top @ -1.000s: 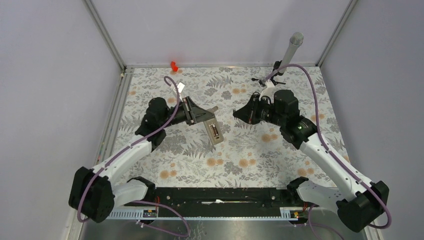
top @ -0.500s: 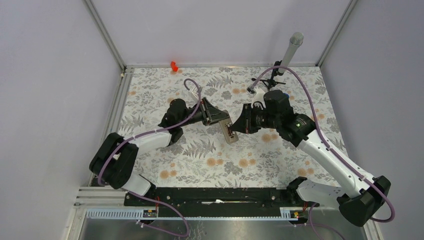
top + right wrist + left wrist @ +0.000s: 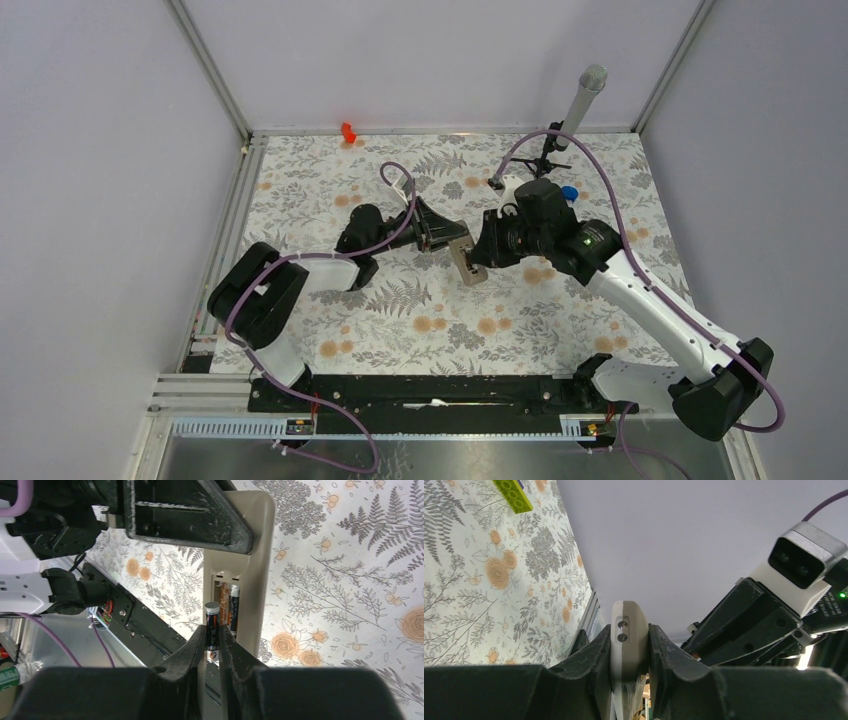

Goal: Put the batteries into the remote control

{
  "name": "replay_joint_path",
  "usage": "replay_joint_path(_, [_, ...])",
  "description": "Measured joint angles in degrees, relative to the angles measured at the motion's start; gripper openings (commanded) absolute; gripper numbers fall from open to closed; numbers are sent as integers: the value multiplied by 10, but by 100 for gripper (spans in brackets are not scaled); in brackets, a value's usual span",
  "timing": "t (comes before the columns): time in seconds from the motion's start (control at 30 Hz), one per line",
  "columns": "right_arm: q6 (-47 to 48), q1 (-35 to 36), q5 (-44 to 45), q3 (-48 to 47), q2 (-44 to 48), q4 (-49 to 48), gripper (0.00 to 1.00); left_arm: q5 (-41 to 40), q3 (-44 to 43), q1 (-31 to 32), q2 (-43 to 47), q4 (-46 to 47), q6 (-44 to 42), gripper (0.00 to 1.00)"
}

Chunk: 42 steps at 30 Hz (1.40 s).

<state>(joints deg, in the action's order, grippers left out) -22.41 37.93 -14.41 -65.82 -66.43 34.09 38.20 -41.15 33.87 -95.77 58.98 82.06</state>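
My left gripper (image 3: pixel 447 243) is shut on the remote control (image 3: pixel 464 264), a beige-white handset held off the table at the centre with its open battery bay facing my right gripper. In the left wrist view the remote (image 3: pixel 628 635) is clamped edge-on between the fingers. My right gripper (image 3: pixel 481 257) is shut on one battery (image 3: pixel 212 625), a slim dark cylinder, and holds it next to the remote's (image 3: pixel 256 555) open bay. Another battery (image 3: pixel 234 611) lies inside the bay. The remote's button face is hidden.
A yellow-green brick (image 3: pixel 513 494) lies on the floral mat. A small red object (image 3: pixel 348 131) sits at the back edge. A grey microphone (image 3: pixel 583 100) on a stand is at the back right, with a blue item (image 3: pixel 569 193) beside it. A black rail (image 3: pixel 440 390) runs along the front.
My left gripper has carried the remote rightward to the centre. My right gripper has moved toward the front with the battery and now meets the remote at its open bay.
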Motion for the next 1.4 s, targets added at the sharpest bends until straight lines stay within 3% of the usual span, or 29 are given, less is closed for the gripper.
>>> replay_joint_path(0.43, [14,9,18,-15,-30,10,26,2,0,4,-18,48,24,0])
replay_joint_path(1.03, [9,11,17,-15,-23,11,38,1,0,4,-19,45,25,0])
replay_joint_path(1.3, [-47,11,3,-15,45,-33,50,-17,0,3,-19,59,71,0])
replay_joint_path(1.4, [-74,12,19,-5,81,-66,59,-29,0,3,-14,67,97,0])
